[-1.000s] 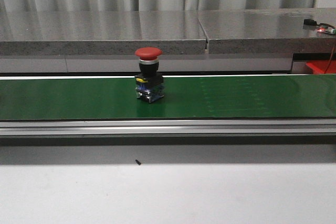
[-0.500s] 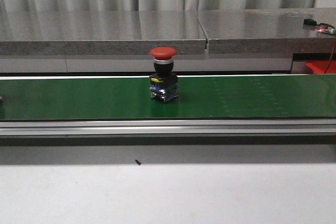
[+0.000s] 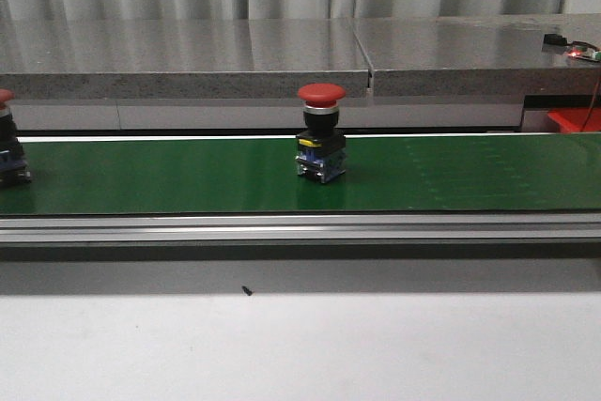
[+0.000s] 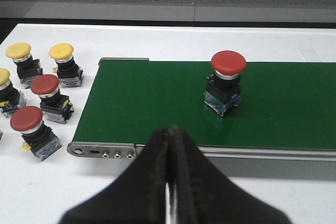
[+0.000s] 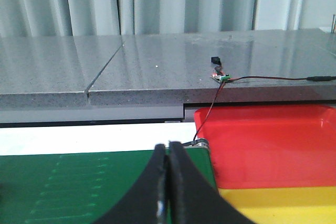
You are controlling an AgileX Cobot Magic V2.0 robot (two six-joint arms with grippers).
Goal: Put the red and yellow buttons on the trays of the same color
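A red button [image 3: 321,143] stands upright mid-way along the green belt [image 3: 169,180]. Another red button [image 3: 7,143] shows at the front view's left edge. In the left wrist view a red button [image 4: 227,80] rides the belt [image 4: 147,103] near its end. My left gripper [image 4: 169,130] is shut and empty, short of the belt's near rail. Yellow buttons [image 4: 21,59] [image 4: 64,59] and red buttons [image 4: 47,94] [image 4: 30,128] wait on the white table beside the belt. My right gripper [image 5: 168,146] is shut and empty over the belt's other end, beside the red tray [image 5: 268,145] and yellow tray [image 5: 283,205].
A grey stone-like counter [image 3: 282,53] runs behind the belt. On it lies a small circuit board with a lit LED and a red wire [image 5: 220,78]. An aluminium rail [image 3: 300,227] fronts the belt. A corner of the red tray [image 3: 573,119] shows at far right.
The red button has ridden the belt to the right. A second red button has come into view at the left edge. Neither gripper shows in the earlier frames.
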